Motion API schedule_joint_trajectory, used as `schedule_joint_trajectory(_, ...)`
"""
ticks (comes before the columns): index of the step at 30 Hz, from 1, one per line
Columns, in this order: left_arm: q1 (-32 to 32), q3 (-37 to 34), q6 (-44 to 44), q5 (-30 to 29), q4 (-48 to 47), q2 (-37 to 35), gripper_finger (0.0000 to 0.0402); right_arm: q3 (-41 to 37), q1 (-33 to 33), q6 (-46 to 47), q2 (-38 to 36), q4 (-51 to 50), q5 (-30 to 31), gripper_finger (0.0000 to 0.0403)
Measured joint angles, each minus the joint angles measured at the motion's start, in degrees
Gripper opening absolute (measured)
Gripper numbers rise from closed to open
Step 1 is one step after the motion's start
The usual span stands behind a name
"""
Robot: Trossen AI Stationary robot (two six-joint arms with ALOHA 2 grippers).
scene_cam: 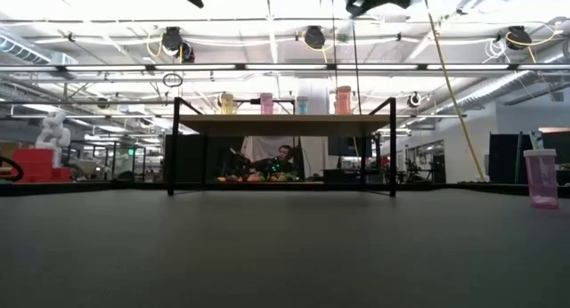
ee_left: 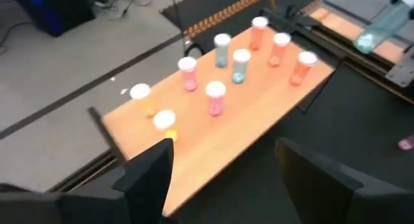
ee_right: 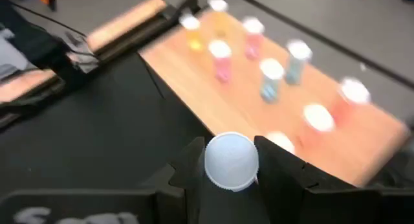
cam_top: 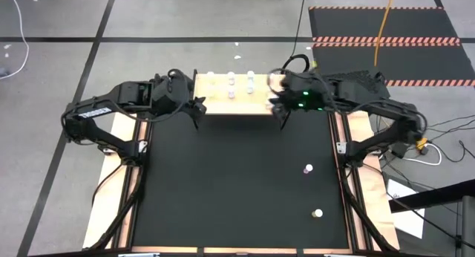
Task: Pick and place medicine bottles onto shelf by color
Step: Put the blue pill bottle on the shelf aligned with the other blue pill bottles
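The black tabletop (cam_top: 230, 183) fills the middle of the high view, with wooden strips along its sides. At its far edge stands the shelf (cam_top: 223, 105), a light-wood platform on thin black legs. Both arms reach in over that far edge, the left arm at the shelf's left end and the right arm at its right end. The left claw (cam_top: 197, 105) hangs just off the shelf's left end with its fingers spread wide and nothing between them. The right claw (ee_right: 231, 162) is over the shelf's right end, its fingers partly closed around a bottle (ee_right: 231, 160) whose white cap shows between them in the right wrist view. On the shelf stand nine bottles (ee_left: 215, 98) in two loose rows: two yellow at one end, then pink, then blue-green, then orange-red at the other end, all upright with white caps. Two more bottles stand on the tabletop, well apart from the shelf on the right side: one (cam_top: 308, 168) nearer the shelf, another (cam_top: 318, 212) closer to the near edge.
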Motion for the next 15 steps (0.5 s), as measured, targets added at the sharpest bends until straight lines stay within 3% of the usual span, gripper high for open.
schedule_joint_trajectory(9, 2.5, 0.0, 8.4, -2.1, -4.3, -0.1, 0.0273, 17.5, -2.0, -6.8, 20.4, 1.2, 0.9, 0.0113)
schedule_joint_trajectory(15, 5.8, 0.0, 12.6, -2.1, -7.0, -0.5, 0.0273, 18.8, -3.1, -6.6, 27.6, -4.1, -0.5, 0.0113)
